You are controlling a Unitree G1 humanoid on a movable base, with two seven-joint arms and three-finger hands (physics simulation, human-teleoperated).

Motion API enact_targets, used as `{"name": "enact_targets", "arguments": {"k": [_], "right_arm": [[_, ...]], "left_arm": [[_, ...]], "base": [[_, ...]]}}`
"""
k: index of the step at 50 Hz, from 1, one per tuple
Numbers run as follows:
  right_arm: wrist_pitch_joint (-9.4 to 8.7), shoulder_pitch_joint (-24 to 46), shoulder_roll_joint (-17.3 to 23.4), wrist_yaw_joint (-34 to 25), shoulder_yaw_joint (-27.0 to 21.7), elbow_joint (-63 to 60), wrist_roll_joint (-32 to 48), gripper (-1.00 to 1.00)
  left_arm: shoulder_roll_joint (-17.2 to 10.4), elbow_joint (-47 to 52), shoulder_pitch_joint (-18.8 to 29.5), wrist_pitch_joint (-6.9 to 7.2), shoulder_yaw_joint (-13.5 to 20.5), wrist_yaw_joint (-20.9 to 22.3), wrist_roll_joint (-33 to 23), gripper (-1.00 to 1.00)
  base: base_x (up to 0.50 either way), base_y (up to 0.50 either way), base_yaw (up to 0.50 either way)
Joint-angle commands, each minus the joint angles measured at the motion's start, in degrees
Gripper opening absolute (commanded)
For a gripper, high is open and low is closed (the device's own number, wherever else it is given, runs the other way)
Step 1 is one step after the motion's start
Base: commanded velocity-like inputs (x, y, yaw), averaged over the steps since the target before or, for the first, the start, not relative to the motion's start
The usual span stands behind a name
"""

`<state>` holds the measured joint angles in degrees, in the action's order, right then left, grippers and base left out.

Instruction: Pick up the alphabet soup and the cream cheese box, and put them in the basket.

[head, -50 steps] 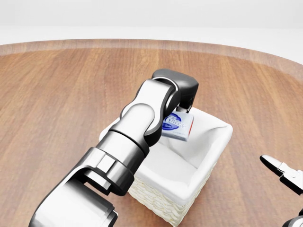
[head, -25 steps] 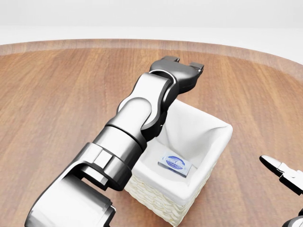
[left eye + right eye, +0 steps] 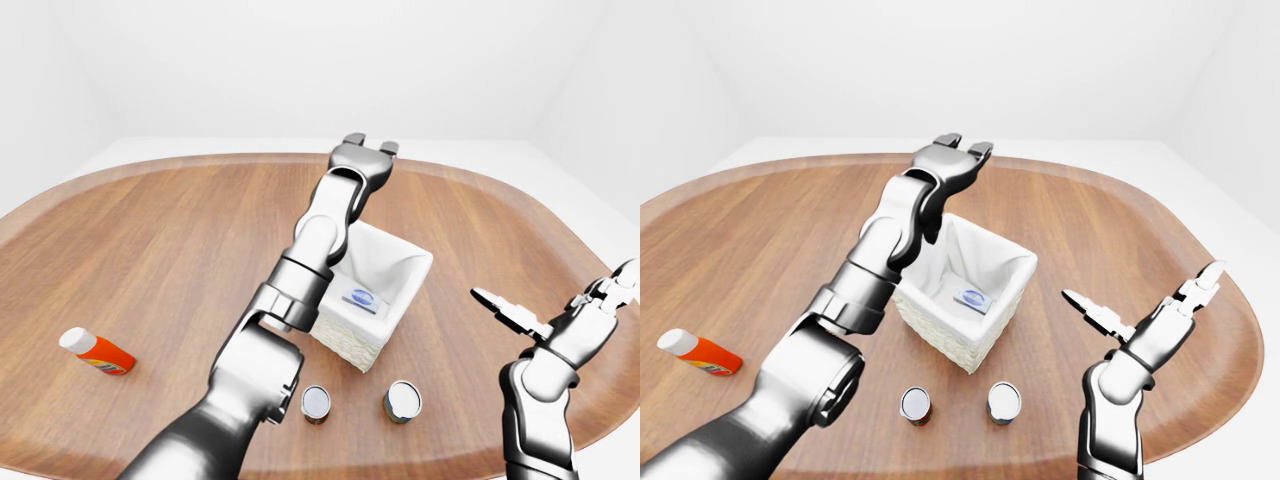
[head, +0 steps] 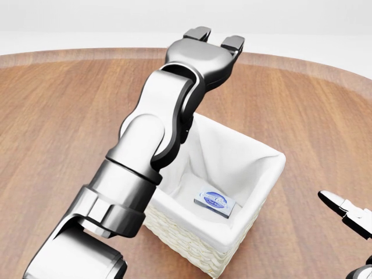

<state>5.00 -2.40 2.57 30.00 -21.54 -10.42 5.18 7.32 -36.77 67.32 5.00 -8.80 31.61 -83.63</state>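
My left robot hand (image 4: 212, 43) is raised above the far rim of the basket (image 4: 264, 192), its fingers spread and holding nothing. The cream cheese box (image 4: 214, 201) lies flat on the white cloth lining at the bottom of the basket, label up. My right robot hand (image 3: 1145, 305) hangs over the right part of the tabletop (image 3: 180, 240), well apart from the basket, its fingers splayed wide and empty.

The tabletop is a broad rounded slab of reddish-brown wood with long grain lines running across it and a slightly paler band along its edge. Around it the room is plain white: pale floor, bare white walls meeting in soft corners, even light with faint shadows.

In the eye views two cans stand upright near the tabletop's lower edge, just below the basket. The left one (image 3: 915, 404) shows a red side and a pale lid; the right one (image 3: 1004, 402) looks darker on its side. I cannot tell from these views which of them is the alphabet soup. Far off at the left of the tabletop an orange bottle (image 3: 96, 351) with a white cap lies on its side, well apart from everything else.
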Motion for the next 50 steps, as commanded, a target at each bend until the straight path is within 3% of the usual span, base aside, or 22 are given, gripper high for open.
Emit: {"name": "enact_targets", "arguments": {"k": [1, 7, 13, 21, 32, 41, 50], "right_arm": [[0.0, 0.1, 0.0, 0.0, 0.0, -0.1, 0.1, 1.0], [0.0, 0.0, 0.1, 0.0, -0.1, -0.1, 0.0, 1.0], [0.0, -0.1, 0.0, 0.0, -0.1, 0.1, 0.1, 1.0], [0.0, -0.1, 0.0, 0.0, 0.0, 0.2, 0.3, 1.0], [0.0, 0.0, 0.0, 0.0, 0.1, 0.7, 0.5, 1.0], [0.0, -0.1, -0.1, 0.0, 0.1, 0.4, 0.6, 1.0], [0.0, -0.4, -0.2, 0.0, 0.2, -0.5, 0.8, 1.0]], "left_arm": [[-0.6, 13.4, -4.0, 0.0, 1.0, 3.0, -1.1, 1.0], [-0.5, 19.1, -5.8, 0.0, 1.5, 5.2, 0.1, 1.0], [-0.7, 26.5, -9.6, 0.0, 2.3, 2.2, 2.7, 1.0], [-3.1, 33.9, -14.2, 0.0, 3.5, -0.4, 6.2, 1.0], [-8.4, 39.6, -13.8, 0.0, 6.2, -1.9, 13.0, 1.0], [-13.1, 47.7, -15.7, 0.0, 8.5, -1.9, 15.4, 1.0], [-17.6, 53.8, -17.5, 0.0, 11.1, 1.0, 18.3, 1.0]], "base": [[0.0, 0.0, 0.0], [0.0, 0.0, 0.0], [0.0, 0.0, 0.0], [0.0, 0.0, 0.0], [0.0, 0.0, 0.0], [0.0, 0.0, 0.0], [0.0, 0.0, 0.0]]}}
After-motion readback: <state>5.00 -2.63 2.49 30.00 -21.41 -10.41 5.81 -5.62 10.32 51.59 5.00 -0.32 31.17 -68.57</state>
